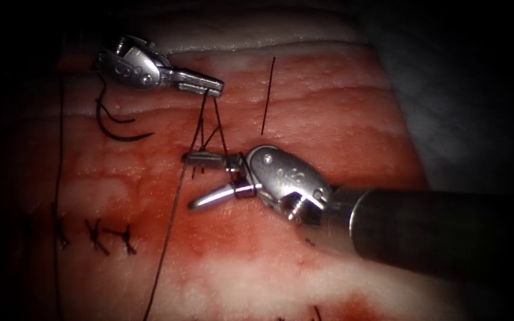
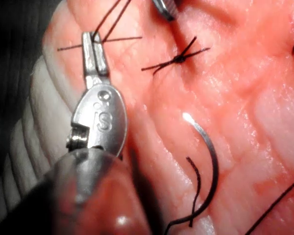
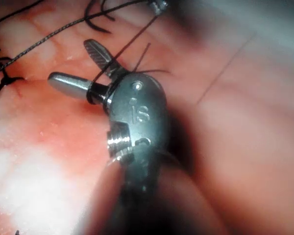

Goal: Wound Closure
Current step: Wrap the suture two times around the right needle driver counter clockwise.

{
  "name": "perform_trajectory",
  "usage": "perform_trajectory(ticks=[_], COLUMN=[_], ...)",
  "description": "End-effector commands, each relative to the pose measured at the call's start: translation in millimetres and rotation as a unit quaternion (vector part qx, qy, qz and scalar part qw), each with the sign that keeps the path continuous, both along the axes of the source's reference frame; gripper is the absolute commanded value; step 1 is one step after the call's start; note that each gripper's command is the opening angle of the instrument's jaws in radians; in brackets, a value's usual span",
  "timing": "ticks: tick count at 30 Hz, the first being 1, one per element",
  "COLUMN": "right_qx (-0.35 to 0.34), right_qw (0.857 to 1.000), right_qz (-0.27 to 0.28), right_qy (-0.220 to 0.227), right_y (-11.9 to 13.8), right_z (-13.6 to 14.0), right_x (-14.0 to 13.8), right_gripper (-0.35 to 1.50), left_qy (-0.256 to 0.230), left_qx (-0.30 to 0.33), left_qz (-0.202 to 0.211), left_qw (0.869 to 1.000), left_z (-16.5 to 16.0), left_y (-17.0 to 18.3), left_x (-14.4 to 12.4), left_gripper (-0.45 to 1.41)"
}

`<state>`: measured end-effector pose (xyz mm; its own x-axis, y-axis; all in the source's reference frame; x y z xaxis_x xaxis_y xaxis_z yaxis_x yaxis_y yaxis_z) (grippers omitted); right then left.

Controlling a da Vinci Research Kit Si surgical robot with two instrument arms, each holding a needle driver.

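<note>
Left tool: the left arm's silver needle-driver tool (image 1: 212, 87) is lying with its jaws pressed together, pinching the thin dark suture thread (image 1: 174, 211) at their very tip; in the left wrist view the same tool (image 2: 92, 40) is gripping the strands.
Right tool: the right arm's silver needle-driver tool (image 1: 200, 181) is standing with its jaws spread wide, thread strands running around them near the hinge; it is clamping nothing.
Needle: the slim curved steel needle (image 2: 210, 161) is lying loose on the pink, wet pork tissue (image 1: 328, 119), left of the cut, held by neither tool and seemingly not in the tissue.
Handling: the thread is looking light, limp and slippery, so a firm pinch well back from its free end should be suiting it; the needle is stiff and smooth, best gripped on its body, away from the point.
Finished knots: dark knotted stitches (image 1: 93, 235) are sitting further left.
</note>
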<state>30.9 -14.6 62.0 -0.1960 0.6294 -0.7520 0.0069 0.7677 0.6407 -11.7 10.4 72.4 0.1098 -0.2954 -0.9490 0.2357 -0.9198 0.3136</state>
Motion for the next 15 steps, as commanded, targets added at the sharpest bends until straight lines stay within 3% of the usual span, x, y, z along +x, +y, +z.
perform_trajectory(ticks=[1,6,10,13,15], right_qx=[0.006,0.054,0.062,0.076,0.084], right_qw=[1.000,0.995,0.992,0.991,0.989], right_qz=[0.015,0.067,0.097,0.106,0.115], right_qy=[0.009,0.052,0.046,0.043,0.036], right_y=[0.7,2.1,3.1,3.3,3.4], right_z=[0.3,0.5,1.0,1.5,1.8], right_x=[0.3,-1.2,-2.3,-3.2,-3.6], right_gripper=[0.68,0.59,0.56,0.34,0.32], left_qy=[0.000,0.007,0.011,0.013,0.015], left_qx=[0.000,0.007,0.010,0.011,0.014], left_qz=[0.003,0.010,0.014,0.017,0.018], left_qw=[1.000,1.000,1.000,1.000,1.000], left_z=[0.8,2.2,2.6,2.7,2.6], left_y=[0.1,-1.9,-3.8,-5.0,-5.7], left_x=[-0.3,1.0,1.2,1.2,1.2], left_gripper=[-0.45,-0.45,-0.45,-0.45,-0.45])
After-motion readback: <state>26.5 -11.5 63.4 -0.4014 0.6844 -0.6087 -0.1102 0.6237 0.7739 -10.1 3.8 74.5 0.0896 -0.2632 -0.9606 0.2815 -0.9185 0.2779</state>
